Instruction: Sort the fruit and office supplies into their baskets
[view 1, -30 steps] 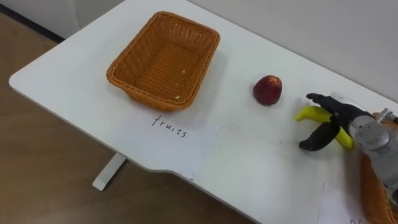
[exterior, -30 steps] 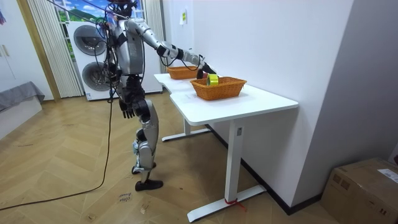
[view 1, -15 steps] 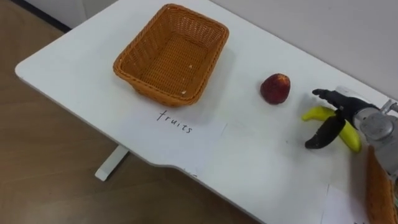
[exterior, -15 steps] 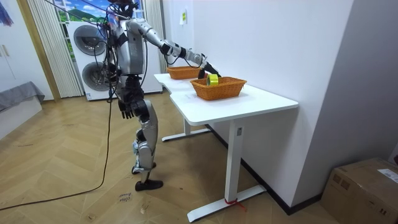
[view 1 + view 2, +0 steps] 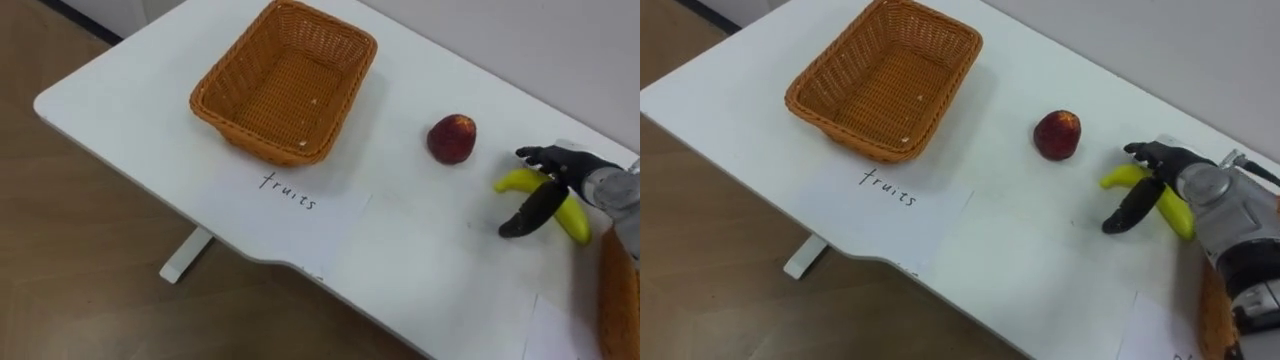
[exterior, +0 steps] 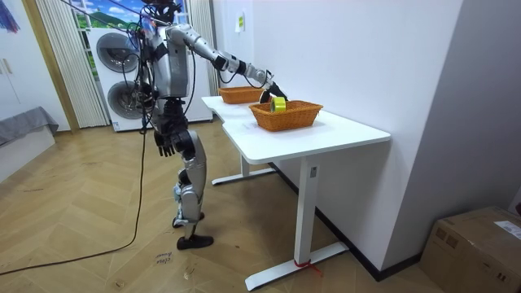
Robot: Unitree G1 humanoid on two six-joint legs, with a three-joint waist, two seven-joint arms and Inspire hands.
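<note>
Standing robot: room view's left, at the table's edge, right arm stretched out over it
Table: white, spans the frame
Fruit basket: upper centre
Paper sheet: just below that basket, handwritten
Second basket: lower right edge
Right hand: right edge, fingers spread apart, straddling the banana
Left hand: low by the hip
Banana: on the table, under right hand
Red fruit: upper right, left of banana, apart

My two eyes look steeply down from close above the tabletop, sharing basket and right hand, while the room camera stands well off, seeing all of me beside it.
</note>
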